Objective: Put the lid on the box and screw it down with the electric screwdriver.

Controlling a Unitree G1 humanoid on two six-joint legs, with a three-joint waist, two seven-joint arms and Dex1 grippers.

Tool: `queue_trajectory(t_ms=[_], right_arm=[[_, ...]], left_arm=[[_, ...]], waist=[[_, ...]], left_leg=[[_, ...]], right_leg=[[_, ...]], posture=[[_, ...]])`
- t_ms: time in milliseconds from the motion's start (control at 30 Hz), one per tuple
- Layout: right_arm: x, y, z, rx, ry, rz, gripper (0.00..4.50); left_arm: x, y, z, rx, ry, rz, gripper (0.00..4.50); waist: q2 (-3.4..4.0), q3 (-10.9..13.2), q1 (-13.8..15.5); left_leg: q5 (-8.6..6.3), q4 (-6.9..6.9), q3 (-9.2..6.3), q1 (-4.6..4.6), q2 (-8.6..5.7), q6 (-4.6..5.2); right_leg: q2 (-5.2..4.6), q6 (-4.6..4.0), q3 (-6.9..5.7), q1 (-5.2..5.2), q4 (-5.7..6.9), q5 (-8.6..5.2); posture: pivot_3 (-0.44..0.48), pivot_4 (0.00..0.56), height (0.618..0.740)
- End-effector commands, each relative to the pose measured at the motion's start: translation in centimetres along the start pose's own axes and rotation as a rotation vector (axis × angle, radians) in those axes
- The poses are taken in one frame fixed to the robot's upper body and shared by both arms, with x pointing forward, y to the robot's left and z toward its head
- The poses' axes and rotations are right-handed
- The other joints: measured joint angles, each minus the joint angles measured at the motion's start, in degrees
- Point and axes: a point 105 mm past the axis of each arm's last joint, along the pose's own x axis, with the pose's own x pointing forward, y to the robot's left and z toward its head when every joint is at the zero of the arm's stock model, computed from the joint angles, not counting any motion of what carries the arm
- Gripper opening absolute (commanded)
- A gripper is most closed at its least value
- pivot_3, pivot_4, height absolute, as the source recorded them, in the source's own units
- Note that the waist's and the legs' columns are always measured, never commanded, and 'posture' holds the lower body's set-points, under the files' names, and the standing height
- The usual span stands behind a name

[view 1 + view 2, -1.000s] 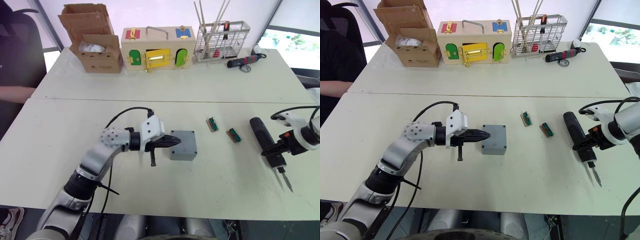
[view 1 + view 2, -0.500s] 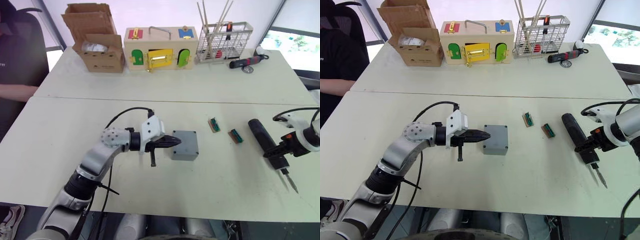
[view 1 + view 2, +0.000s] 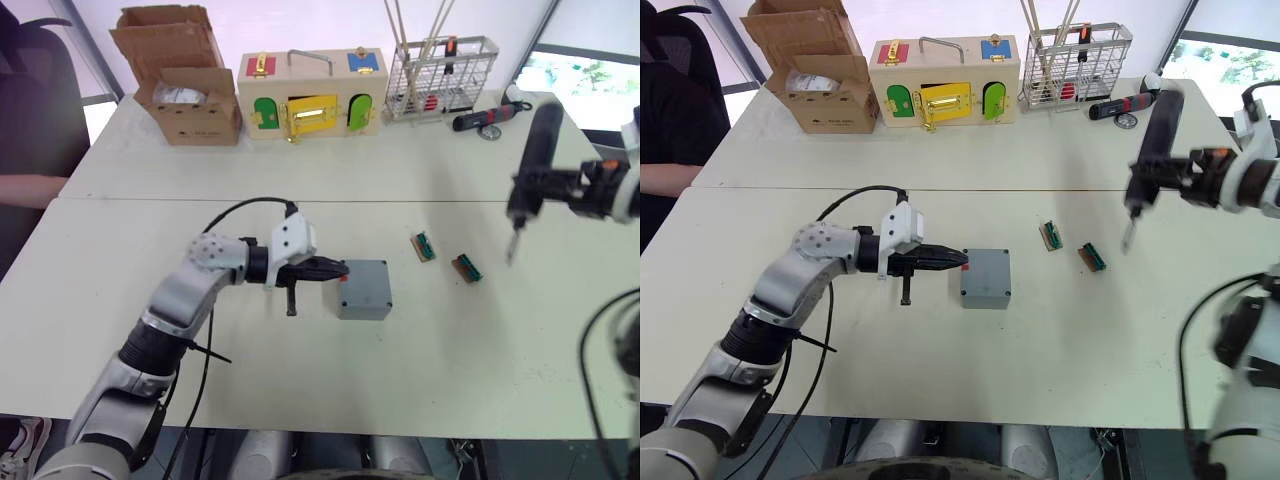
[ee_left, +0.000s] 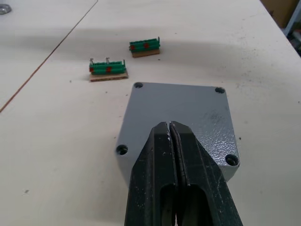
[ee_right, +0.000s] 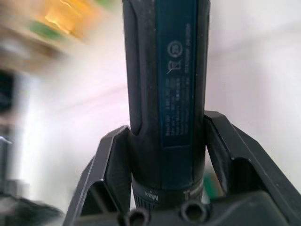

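Lid [image 4: 181, 117] already seated on the box [image 3: 363, 290], near the middle of the table [image 3: 250, 390]; four corner screw holes open and waiting. Left gripper [image 4: 170, 136] pinched shut, empty, tips just above the near edge of the lid, probably to pin the box in place for driving. Right gripper [image 3: 540, 185] clamped around the electric screwdriver [image 3: 532, 165], raised clear of the table, well to the right of the box. Long axis near upright, slightly tilted, bit pointing down, likely ready to come across to the screws in the green blocks.
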Motion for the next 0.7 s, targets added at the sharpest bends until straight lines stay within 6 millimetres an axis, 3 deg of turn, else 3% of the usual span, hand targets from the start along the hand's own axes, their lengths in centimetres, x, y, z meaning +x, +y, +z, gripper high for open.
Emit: queue_trajectory(t_ms=[33,200,267,367,600,700], right_arm=[[-1.9,5.3,1.8,-0.114,-0.405,0.151,1.98],[-0.4,8.4,-0.8,-0.151,-0.645,0.082,1.98],[-0.2,9.5,-1.5,-0.287,-0.687,0.009,1.98],[0.4,11.3,-2.7,-0.481,-0.689,-0.017,1.98],[1.2,11.7,-6.0,-0.591,-0.583,0.075,1.98],[1.7,12.7,-7.1,-0.616,-0.545,0.131,1.98]], left_arm=[[-0.9,1.0,1.9,0.005,-0.043,-0.015,0.0],[-1.8,2.0,3.0,-0.004,-0.049,-0.045,0.0],[-1.9,1.9,3.3,-0.01,-0.049,-0.065,0.0],[-1.9,1.6,3.2,-0.018,-0.042,-0.09,0.0],[0.2,0.3,2.4,0.002,-0.032,-0.133,0.0],[1.1,0.0,0.7,0.044,0.033,-0.144,0.0]], waist=[[0.01,0.0,-0.1],[0.01,0.0,-0.4],[0.01,0.0,-0.2],[0.01,0.0,-0.8],[0.01,0.0,-2.2],[0.01,0.0,-2.4]], left_leg=[[0.01,0.0,-0.06,0.0,0.01,-0.01],[0.03,-0.01,-0.12,-0.01,-0.09,-0.05],[0.03,0.01,-0.1,-0.02,-0.31,-0.05],[0.03,0.02,-0.11,-0.02,-0.4,-0.04],[0.05,-0.01,-0.07,0.02,-0.29,-0.05],[0.06,0.0,-0.03,0.02,-0.28,-0.05]], right_leg=[[0.02,0.0,-0.02,-0.01,0.05,0.0],[-0.01,0.01,-0.02,-0.36,0.93,0.0],[-0.1,0.01,0.0,-0.46,0.95,0.0],[-0.14,0.01,0.05,-0.47,0.95,0.0],[-0.05,0.01,0.05,-0.46,0.94,-0.01],[-0.04,0.01,0.06,-0.47,0.94,-0.01]], posture=[[0.0,0.15,0.74],[0.0,0.15,0.74],[0.0,0.15,0.74],[0.0,0.15,0.74],[0.0,0.15,0.74],[0.0,0.15,0.74]])
